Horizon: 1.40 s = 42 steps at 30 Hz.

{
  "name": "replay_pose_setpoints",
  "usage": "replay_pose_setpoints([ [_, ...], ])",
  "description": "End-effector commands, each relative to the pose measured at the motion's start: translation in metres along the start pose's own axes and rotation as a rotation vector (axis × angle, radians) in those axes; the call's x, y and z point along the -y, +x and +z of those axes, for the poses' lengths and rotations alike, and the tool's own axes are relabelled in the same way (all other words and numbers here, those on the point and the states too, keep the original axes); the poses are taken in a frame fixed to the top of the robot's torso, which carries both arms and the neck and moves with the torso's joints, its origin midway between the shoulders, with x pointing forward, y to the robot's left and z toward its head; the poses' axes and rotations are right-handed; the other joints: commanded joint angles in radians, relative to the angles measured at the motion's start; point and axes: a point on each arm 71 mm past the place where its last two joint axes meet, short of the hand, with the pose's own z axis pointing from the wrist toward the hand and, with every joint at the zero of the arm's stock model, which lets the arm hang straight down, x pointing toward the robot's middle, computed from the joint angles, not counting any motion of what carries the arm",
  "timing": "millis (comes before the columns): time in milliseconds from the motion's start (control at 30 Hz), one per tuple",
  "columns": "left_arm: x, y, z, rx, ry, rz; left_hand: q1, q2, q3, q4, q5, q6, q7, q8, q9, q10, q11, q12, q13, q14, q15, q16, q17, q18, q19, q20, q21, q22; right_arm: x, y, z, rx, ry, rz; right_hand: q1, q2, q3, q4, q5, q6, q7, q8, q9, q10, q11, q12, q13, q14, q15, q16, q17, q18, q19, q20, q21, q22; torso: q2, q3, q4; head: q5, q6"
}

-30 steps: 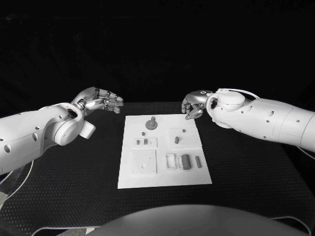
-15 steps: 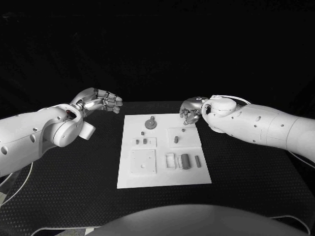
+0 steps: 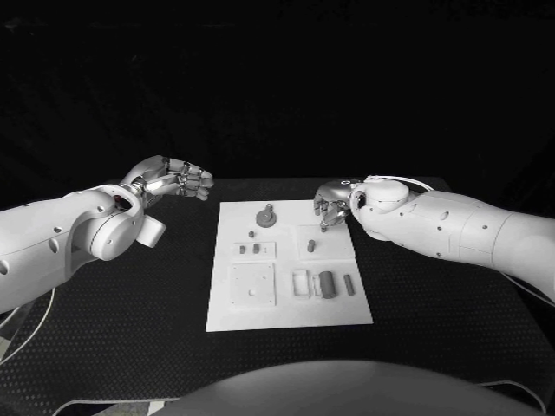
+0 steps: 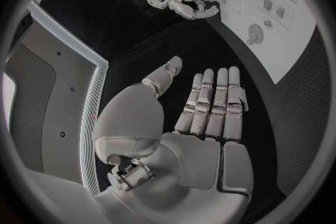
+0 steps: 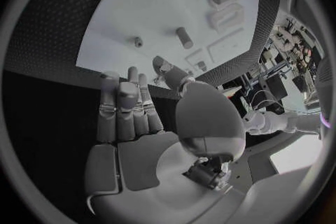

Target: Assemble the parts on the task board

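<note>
Task board (image 3: 289, 286) centred on black table (image 3: 440, 295); both hands' fingers spread, holding nothing

Right hand (image 3: 331, 202) hangs over the task board (image 3: 290, 312)'s far corner; near half lies unobstructed.

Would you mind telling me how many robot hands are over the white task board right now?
1: the right hand hangs over the task board's far right corner; the left hand is beyond its left edge.

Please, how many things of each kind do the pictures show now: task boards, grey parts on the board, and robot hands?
task board: 1
grey parts: 8, as far as the head view shows
hands, left hand and right hand: 2
Total: 11
</note>
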Motion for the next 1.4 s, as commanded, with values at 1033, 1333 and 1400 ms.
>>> replay_pose_setpoints([
  [1033, 0.008, -0.003, -0.003, 0.004, 0.013, -0.006, 0.003, -0.005, -0.003, -0.001, 0.003, -0.010, 0.002, 0.001, -0.003, 0.007, 0.003, -0.009, -0.005, -0.009, 0.003, -0.009, 0.003, 0.021, -0.009, 0.002, -0.002, -0.003, 0.002, 0.032, 0.007, -0.075, 0.033, -0.023, -0.008, 0.007, 0.001, -0.001, 0.002, 0.012, 0.005, 0.011, -0.006, 0.024, 0.014, -0.016, -0.006, 0.000, 0.008, -0.004, -0.003, 0.046, 0.004, -0.004, -0.008, 0.008, 0.008, -0.0027, 0.0005, 0.010, 0.000],
  [1333, 0.010, -0.005, -0.004, 0.007, 0.014, -0.004, 0.004, -0.006, -0.002, -0.001, 0.004, -0.011, 0.003, 0.001, -0.004, 0.007, 0.004, -0.010, -0.006, -0.009, 0.004, -0.010, 0.004, 0.021, -0.010, 0.004, -0.001, -0.004, 0.000, 0.036, 0.009, -0.078, 0.033, -0.020, -0.005, 0.010, 0.002, -0.001, 0.002, 0.010, 0.008, 0.011, -0.009, 0.038, 0.013, -0.015, -0.005, 0.001, 0.007, -0.004, -0.003, 0.046, 0.006, -0.004, -0.009, 0.008, 0.009, -0.0030, -0.0016, 0.017, 0.000],
  [1400, 0.010, -0.005, -0.004, 0.007, 0.014, -0.004, 0.004, -0.006, -0.002, -0.001, 0.004, -0.011, 0.003, 0.002, -0.004, 0.007, 0.004, -0.010, -0.006, -0.009, 0.004, -0.010, 0.004, 0.021, -0.010, 0.004, -0.001, -0.004, 0.001, 0.036, 0.009, -0.080, 0.034, -0.020, -0.005, 0.012, 0.002, -0.001, 0.002, 0.011, 0.008, 0.012, -0.010, 0.039, 0.013, -0.016, -0.004, 0.001, 0.006, -0.003, -0.003, 0.046, 0.006, -0.004, -0.009, 0.008, 0.010, -0.0031, -0.0021, 0.020, 0.000],
])
